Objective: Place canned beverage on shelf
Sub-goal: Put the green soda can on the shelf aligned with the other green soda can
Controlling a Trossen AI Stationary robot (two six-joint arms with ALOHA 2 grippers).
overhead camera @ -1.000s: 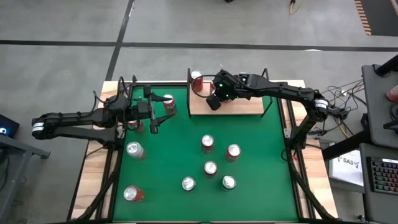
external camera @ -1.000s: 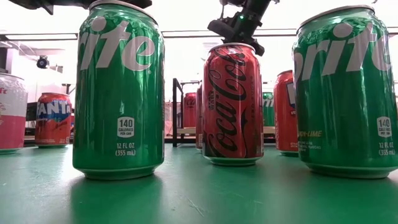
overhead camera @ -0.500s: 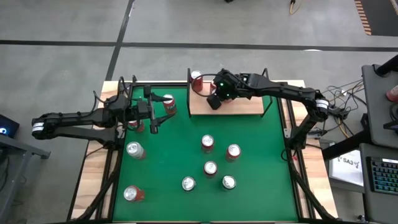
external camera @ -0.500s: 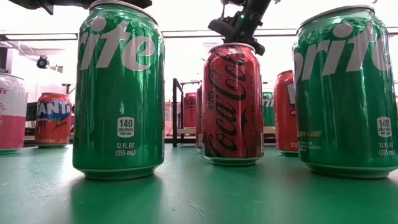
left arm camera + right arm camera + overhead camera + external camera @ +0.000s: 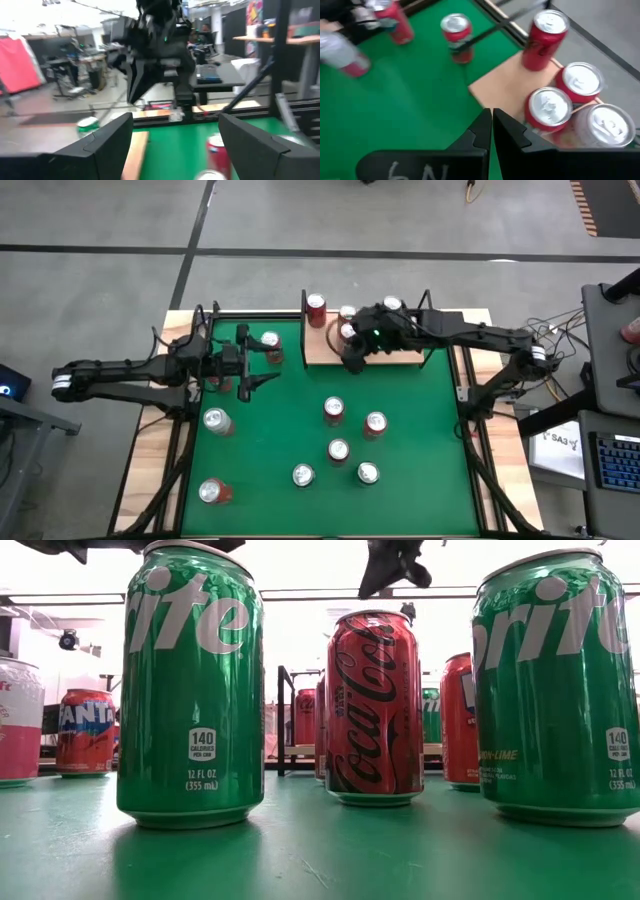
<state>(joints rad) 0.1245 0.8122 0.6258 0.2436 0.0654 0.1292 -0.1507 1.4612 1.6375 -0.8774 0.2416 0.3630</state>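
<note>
Tan shelf [image 5: 385, 352] front edge under closed right end effector [image 5: 352, 361].

Grey floor [image 5: 300, 220] surrounds table. Keyboard [image 5: 612, 463] and papers [image 5: 560, 448] on side desk. Red cloth [image 5: 20, 65] hangs in room behind.

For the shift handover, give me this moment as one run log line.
right gripper: shut, empty, over shelf front edge | left gripper: open, beside a can | shelf: five cans

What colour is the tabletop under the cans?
Green felt tabletop, clearest in the high view.
</note>
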